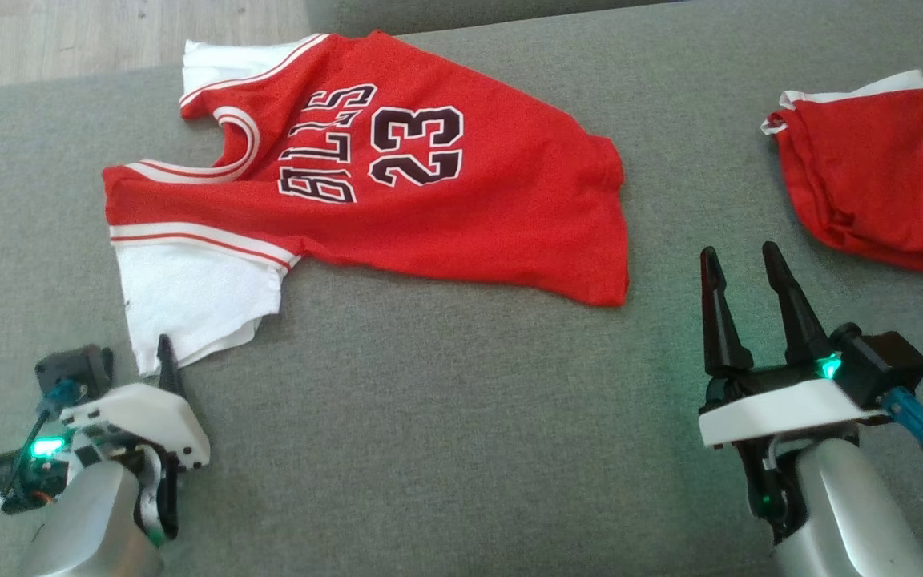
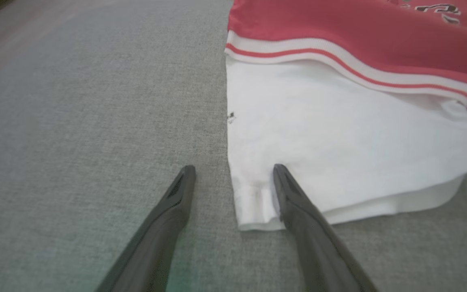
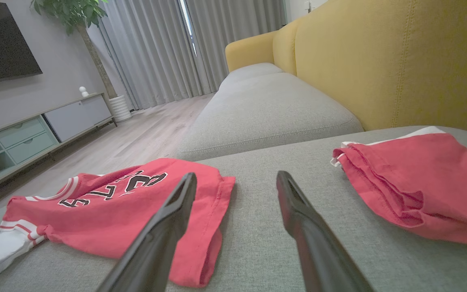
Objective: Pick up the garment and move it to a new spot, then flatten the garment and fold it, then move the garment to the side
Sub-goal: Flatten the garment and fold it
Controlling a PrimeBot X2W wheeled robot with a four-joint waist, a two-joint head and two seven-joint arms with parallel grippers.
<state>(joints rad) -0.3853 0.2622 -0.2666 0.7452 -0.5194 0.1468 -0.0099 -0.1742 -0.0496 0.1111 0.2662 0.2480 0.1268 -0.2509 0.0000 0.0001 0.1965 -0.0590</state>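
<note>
The garment [image 1: 461,216] is a red jersey with white sleeves and the number 23, spread out on the grey sofa cushion [image 1: 445,417]. My left gripper [image 1: 161,353] stands open at the near corner of its white sleeve [image 2: 330,142]. In the left wrist view the left gripper [image 2: 234,168] straddles the sleeve's edge, one finger over the white cloth and the other over bare cushion. My right gripper [image 1: 739,252] is open and holds nothing, a little right of the jersey's hem [image 3: 201,227]. In the right wrist view the right gripper [image 3: 236,175] points along bare cushion.
A second red piece of clothing [image 1: 878,176] lies bunched at the right of the cushion, close to my right gripper. A yellow sofa back [image 3: 379,61] rises behind it. Wooden floor [image 1: 69,32] lies past the cushion's far edge, with a low cabinet [image 3: 35,129] beyond.
</note>
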